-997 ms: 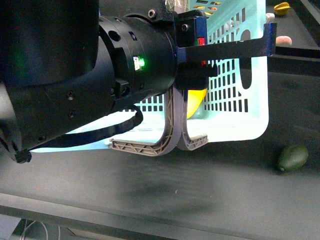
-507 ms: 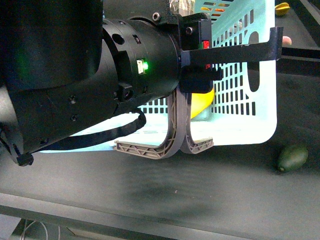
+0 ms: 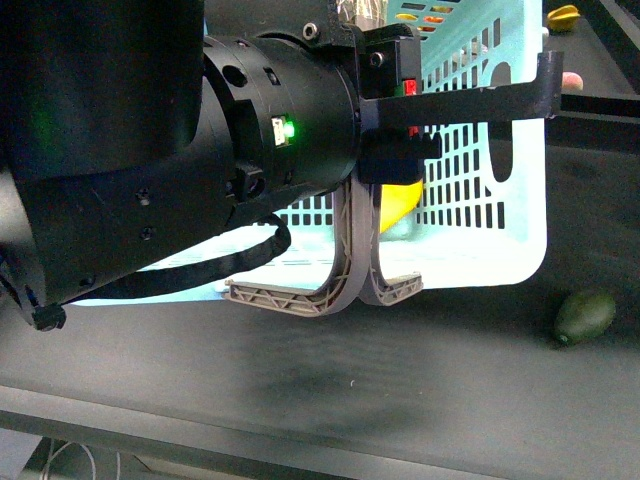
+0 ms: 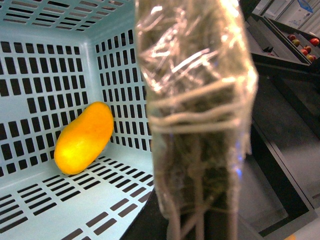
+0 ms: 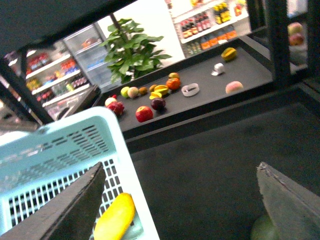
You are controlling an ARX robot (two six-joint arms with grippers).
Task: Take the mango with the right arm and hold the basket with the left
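Right tool (image 5: 180, 170) wide and empty; left tool (image 3: 412, 120) at the basket (image 3: 500, 262), its grip I cannot tell.
Mango (image 4: 84, 137) lies inside the basket, propped against a slotted wall, long axis tilted. From the right tool it sits to the robot's left, beyond the basket's wall; I judge I must reach over the rim.

Your front view is harsh on contrast: the left arm (image 3: 150, 150) sits at the lens as a near-black mass with only its green light (image 3: 285, 128) glowing, and the basket (image 3: 500, 240) blows out pale above a dim table (image 3: 400, 380). Left wrist view: the plastic-wrapped finger (image 4: 195, 115) is badly defocused with glare streaks, while the mango (image 4: 84, 137) is evenly lit. Right wrist view: both fingers (image 5: 75, 210) are soft and the back wall (image 5: 150, 20) is washed out white.
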